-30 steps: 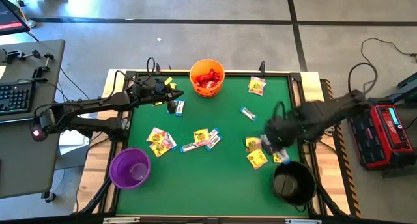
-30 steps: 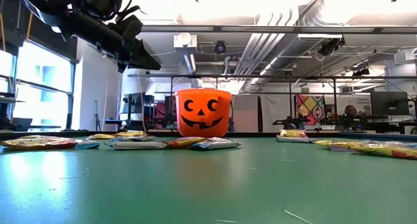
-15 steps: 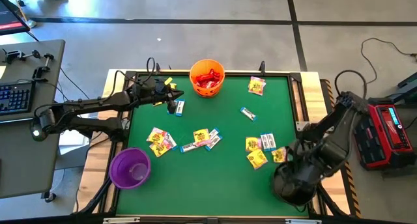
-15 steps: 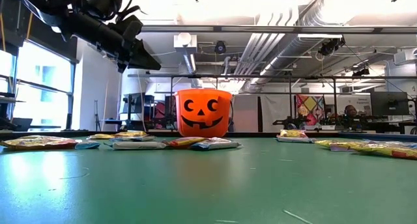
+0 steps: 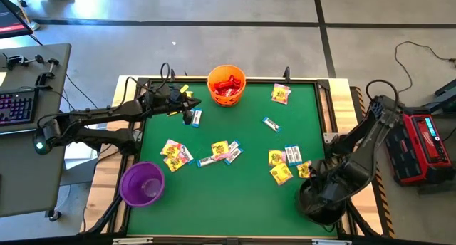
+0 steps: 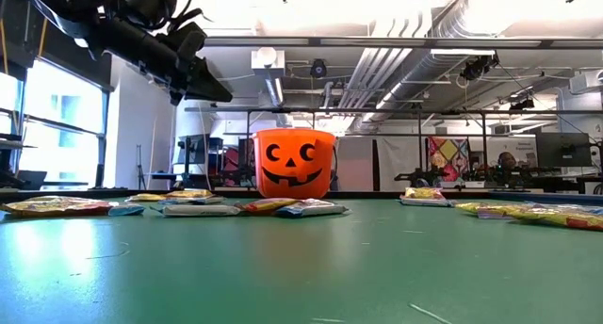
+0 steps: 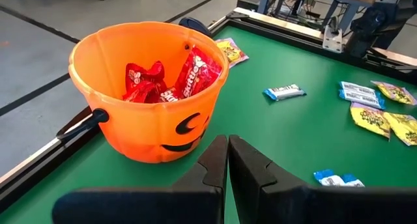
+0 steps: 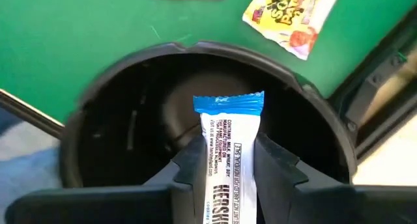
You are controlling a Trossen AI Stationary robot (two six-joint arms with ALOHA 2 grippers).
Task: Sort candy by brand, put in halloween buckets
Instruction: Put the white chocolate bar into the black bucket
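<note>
Fingers of the left gripper (image 7: pixel 227 160) are clenched on nothing, held at nine o'clock from the orange bucket (image 5: pixel 226 85), where red candy (image 7: pixel 171 77) lies. At five o'clock on the table (image 5: pixel 249 202), a white-blue packet (image 8: pixel 229 160) is grasped by the right gripper (image 8: pixel 228 168) over the black bucket (image 8: pixel 117 103).

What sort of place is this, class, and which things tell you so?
Probably a robotics lab or workshop: exposed ceiling ducts, a green-topped robot table on taped concrete floor, and a keyboard desk beside it.
</note>
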